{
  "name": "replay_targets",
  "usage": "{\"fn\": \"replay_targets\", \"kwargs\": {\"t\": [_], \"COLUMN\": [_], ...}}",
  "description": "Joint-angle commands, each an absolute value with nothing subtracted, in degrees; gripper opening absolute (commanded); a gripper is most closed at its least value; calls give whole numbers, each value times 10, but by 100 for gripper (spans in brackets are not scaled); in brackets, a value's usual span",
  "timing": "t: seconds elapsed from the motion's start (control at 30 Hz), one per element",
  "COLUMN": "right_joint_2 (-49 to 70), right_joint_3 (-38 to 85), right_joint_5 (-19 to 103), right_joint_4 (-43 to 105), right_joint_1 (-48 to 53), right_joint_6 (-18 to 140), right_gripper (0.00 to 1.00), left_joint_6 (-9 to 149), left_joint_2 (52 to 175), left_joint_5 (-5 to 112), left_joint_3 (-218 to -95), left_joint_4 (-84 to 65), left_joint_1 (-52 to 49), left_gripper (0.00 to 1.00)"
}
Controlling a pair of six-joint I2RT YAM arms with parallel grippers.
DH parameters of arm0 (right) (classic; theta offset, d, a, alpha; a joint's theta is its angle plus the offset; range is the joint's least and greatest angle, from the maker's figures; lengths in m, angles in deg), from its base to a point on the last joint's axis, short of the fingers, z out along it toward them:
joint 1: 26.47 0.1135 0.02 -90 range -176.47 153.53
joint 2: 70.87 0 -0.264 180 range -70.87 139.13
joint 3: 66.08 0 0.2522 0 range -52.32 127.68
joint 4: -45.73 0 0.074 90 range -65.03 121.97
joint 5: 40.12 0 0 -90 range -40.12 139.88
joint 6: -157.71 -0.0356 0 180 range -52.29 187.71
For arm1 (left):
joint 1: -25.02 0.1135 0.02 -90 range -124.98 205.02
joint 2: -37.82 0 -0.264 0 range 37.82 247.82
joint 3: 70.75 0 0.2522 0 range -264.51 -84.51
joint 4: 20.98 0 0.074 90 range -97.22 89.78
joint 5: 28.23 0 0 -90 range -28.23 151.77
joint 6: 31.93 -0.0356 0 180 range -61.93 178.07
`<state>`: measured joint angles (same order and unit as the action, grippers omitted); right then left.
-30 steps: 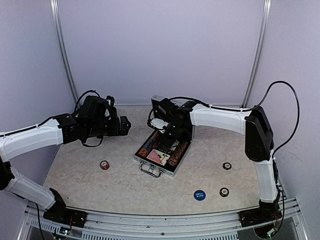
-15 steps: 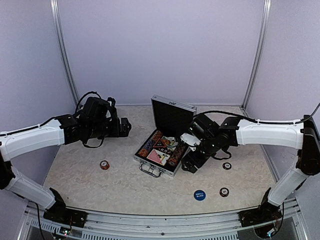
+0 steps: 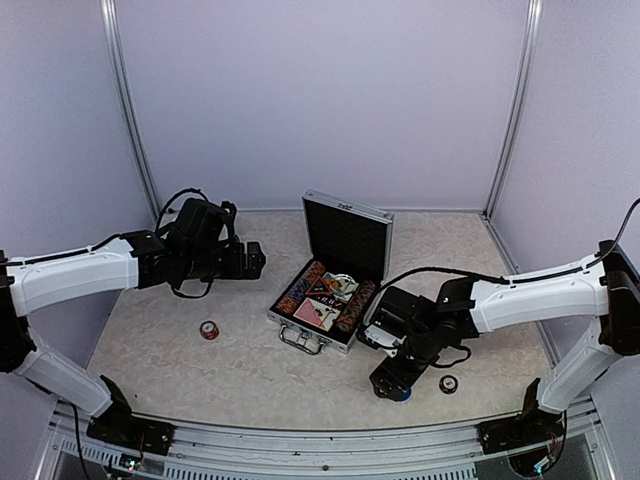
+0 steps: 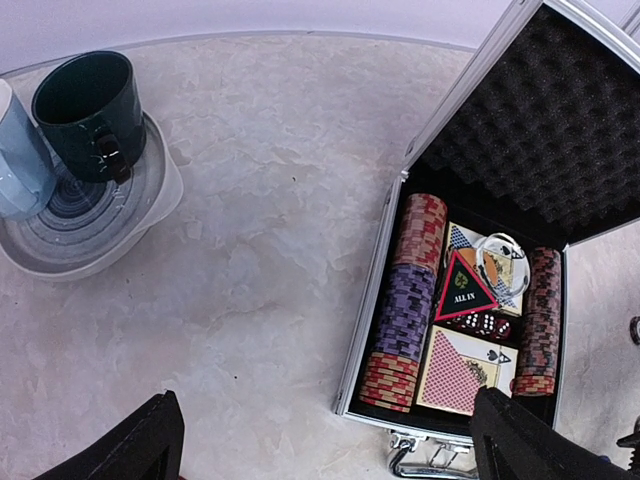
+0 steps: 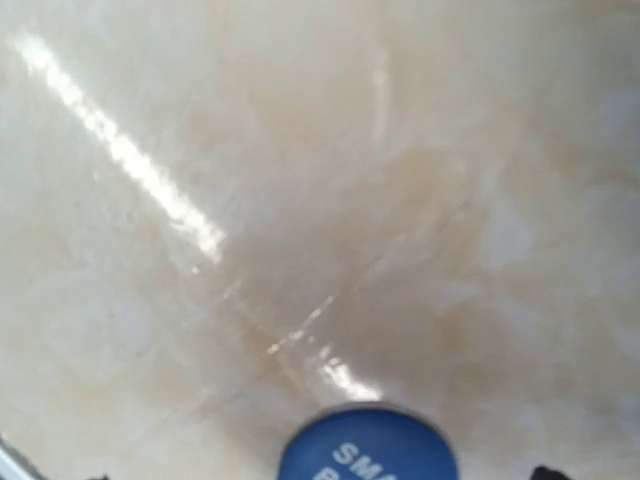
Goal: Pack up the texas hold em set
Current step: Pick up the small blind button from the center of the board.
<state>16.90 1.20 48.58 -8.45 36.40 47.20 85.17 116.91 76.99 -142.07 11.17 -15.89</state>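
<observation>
mugs come first at the left of the left wrist view: a light-blue mug (image 4: 15, 150) and a dark-green mug (image 4: 90, 115) stand side by side, touching, on a grey plate (image 4: 110, 250). the left gripper (image 3: 252, 260) hangs above the left half of the table (image 3: 250, 365), toward the far edge. its fingers (image 4: 150, 445) are spread wide and hold nothing. below it, nearer the front edge, a lone striped chip (image 3: 209, 329) lies flat on the table, well apart from the case.

the silver case (image 3: 300, 325) sits at about the middle of the table, its handle (image 3: 300, 342) toward the near edge and its lid (image 3: 348, 235) standing upright, black foam lining facing forward. inside, a long chip row (image 4: 405, 290) fills the left side and a shorter chip row (image 4: 540, 320) the right. between them lie a card deck (image 4: 460, 365), red dice (image 4: 485, 325), a triangle marker (image 4: 462, 290) reading "all in" and a small round button (image 4: 500, 260), the last two resting on a second deck (image 4: 458, 238).

right of the case, near the front edge, the right gripper (image 3: 390, 385) is low over the table. only its fingertips (image 5: 545, 472) show at the bottom corners of its own view, far apart and unclenched, nothing between them. a blue button (image 5: 365, 448) lies flat just beneath. another chip (image 3: 448, 383) lies just to the right.
</observation>
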Motion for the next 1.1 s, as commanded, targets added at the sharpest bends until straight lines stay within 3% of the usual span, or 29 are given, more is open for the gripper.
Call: {"fn": "replay_targets", "kwargs": {"t": [0.0, 1.07], "right_joint_2": [202, 231], "right_joint_3": [10, -25], "right_joint_5": [510, 501], "right_joint_4": [-99, -103], "right_joint_1": [380, 367], "right_joint_6": [447, 461], "right_gripper": [89, 59], "left_joint_6": [846, 848], "left_joint_2": [1178, 1173], "left_joint_5": [767, 778], "left_joint_3": [-1433, -1423], "left_joint_4": [97, 104], "left_joint_1": [-158, -166], "left_gripper": [99, 99]}}
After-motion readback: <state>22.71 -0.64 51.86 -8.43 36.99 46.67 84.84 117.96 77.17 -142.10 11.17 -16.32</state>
